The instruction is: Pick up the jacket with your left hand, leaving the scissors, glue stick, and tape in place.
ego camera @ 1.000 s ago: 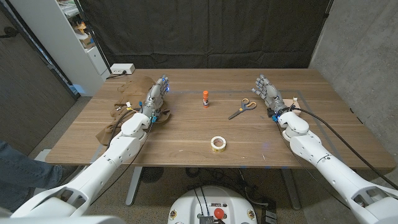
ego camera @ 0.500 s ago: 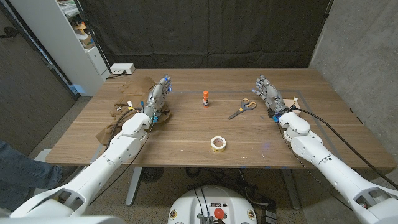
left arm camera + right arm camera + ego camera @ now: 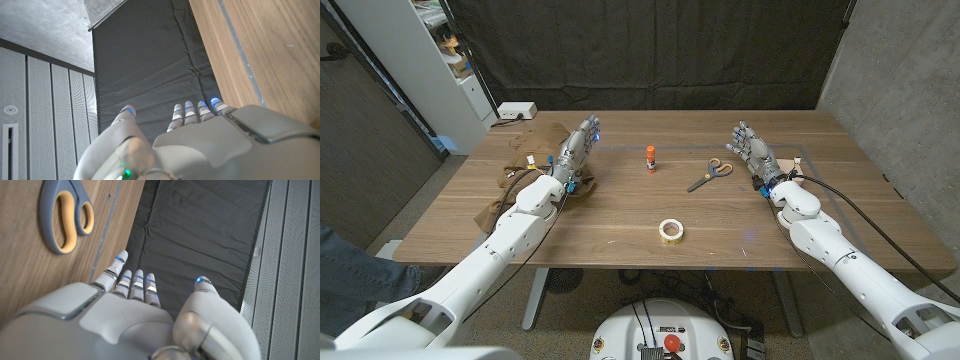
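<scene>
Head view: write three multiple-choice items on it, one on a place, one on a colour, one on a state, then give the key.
1. Where does the tape roll lie among the small items?
A. nearest the robot's edge of the table
B. on the jacket
C. farthest from the robot

2. What colour are the handles of the scissors?
A. red
B. orange-yellow and grey
C. green

3. How is the left hand now?
A. lifting the jacket
B. fingers stretched out, holding nothing
C. gripping the glue stick

Key: 1 A, the roll sits closer to the near edge than the glue stick and scissors. 2 B, the right wrist view shows grey handles with orange-yellow linings. 3 B, the hand reaches out over the edge of the brown jacket, which lies on the table.
</scene>
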### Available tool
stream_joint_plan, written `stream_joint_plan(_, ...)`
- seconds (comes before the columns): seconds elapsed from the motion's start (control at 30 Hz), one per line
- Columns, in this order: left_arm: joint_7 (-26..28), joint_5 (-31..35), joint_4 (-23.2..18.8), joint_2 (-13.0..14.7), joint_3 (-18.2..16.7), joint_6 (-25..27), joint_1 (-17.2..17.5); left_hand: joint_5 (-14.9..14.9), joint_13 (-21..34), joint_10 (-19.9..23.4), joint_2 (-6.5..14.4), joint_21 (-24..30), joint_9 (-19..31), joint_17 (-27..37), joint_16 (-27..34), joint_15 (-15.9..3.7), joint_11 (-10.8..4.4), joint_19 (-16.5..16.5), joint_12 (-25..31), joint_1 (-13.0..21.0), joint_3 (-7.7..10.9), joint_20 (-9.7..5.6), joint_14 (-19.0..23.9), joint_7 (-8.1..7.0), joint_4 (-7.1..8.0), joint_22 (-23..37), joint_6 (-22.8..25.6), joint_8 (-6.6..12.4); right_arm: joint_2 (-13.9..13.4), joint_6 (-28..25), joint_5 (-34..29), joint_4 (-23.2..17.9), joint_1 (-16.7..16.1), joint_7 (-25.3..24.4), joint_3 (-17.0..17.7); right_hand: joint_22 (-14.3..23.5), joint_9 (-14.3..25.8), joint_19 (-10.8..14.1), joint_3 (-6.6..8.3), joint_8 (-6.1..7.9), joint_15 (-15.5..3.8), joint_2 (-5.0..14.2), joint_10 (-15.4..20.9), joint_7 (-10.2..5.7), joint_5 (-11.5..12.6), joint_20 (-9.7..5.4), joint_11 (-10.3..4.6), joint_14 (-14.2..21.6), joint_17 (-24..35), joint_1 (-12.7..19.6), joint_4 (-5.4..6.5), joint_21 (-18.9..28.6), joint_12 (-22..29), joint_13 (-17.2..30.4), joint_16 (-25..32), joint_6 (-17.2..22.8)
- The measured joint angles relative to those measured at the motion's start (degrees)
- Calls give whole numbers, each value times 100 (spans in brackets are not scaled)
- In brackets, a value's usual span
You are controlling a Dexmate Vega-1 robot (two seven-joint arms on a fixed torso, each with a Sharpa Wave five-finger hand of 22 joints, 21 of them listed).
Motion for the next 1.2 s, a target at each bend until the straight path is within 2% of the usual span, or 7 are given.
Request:
stream_joint_plan(0.67,-68,54,-376,159,-115,-218,127,0,1,20,45,0,0,-15,0,4,-20,22,0,45,24,21,66,-12,-25,-1,11,0,-6,3,-17,-64,-34,-76,26,-1,-42,0,0,0,0,0,-1,-30,-1,0,0,-1,-27,0,0,-68,0,1,0,30)
stream_joint_plan(1.2,-113,203,-696,342,-287,-744,405,-28,2,81,45,0,-1,-15,0,43,-21,21,0,45,8,20,105,-22,-41,-1,61,0,114,50,-50,91,94,-43,-46,-1,-53,-1,0,0,0,0,-1,-30,-4,0,-1,-1,-53,0,0,-110,0,1,0,30)
